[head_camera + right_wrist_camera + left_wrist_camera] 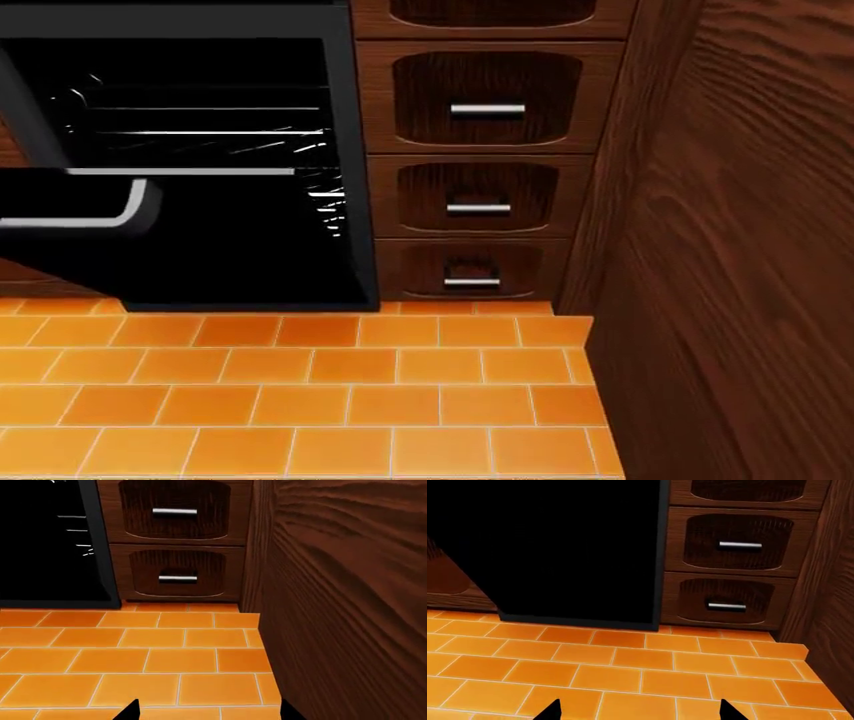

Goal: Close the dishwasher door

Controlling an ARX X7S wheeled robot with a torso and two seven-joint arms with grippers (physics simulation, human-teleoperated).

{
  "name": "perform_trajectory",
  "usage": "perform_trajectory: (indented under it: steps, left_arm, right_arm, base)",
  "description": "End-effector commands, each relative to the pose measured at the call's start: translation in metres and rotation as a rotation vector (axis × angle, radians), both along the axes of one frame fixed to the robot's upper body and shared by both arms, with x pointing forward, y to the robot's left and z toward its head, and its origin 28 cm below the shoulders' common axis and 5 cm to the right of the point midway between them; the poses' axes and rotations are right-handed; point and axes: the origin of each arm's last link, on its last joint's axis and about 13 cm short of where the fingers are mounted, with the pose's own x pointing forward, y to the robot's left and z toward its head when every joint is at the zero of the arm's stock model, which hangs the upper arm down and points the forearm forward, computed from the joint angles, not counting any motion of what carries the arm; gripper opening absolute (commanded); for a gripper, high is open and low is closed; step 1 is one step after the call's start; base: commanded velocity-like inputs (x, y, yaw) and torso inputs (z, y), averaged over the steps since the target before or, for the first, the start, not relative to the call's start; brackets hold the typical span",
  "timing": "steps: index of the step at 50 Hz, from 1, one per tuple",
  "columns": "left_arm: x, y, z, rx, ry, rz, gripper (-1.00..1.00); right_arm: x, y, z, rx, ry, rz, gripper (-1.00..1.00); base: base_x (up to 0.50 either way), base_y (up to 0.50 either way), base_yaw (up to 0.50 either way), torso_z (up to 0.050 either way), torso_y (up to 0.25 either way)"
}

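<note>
The dishwasher (pixel 200 110) is a black built-in unit and its cavity with silver wire racks (pixel 214 135) shows in the head view. The dishwasher door (pixel 240 250) is a glossy black panel that stands open below the racks. Its silver-grey bar handle (pixel 80 218) shows at the view's left edge. In the left wrist view the black panel (pixel 560 550) fills the far side above the floor. My left gripper (pixel 637 712) is open and empty, low over the tiles, well short of the door. My right gripper (pixel 207 711) is open and empty over the tiles. Neither gripper shows in the head view.
Dark brown wooden drawers (pixel 483 110) with short silver handles stand right of the dishwasher, also in the left wrist view (pixel 734 545) and the right wrist view (pixel 175 512). A tall wooden wall (pixel 734 250) closes the right side. Orange floor tiles (pixel 334 400) lie in front.
</note>
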Motion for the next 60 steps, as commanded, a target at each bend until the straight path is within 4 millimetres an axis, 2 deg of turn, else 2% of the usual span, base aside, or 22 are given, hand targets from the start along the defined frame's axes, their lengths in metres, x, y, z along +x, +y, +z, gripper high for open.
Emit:
perform_trajectory:
  steps: [1,60]
  left_arm:
    - [-0.0006,0.0000,-0.0003,0.000,0.001,-0.001,1.00]
    - [-0.0034,0.0005,-0.0016,-0.005,0.004,0.002,1.00]
  right_arm:
    - [-0.0012,0.0002,-0.0007,0.000,0.001,0.001,1.00]
    - [-0.0004,-0.0001,-0.0010,-0.001,0.002,0.003,1.00]
  base:
    - [0.00,0.00,0.00,-0.034,0.000]
    - [0.00,0.00,0.00,-0.034,0.000]
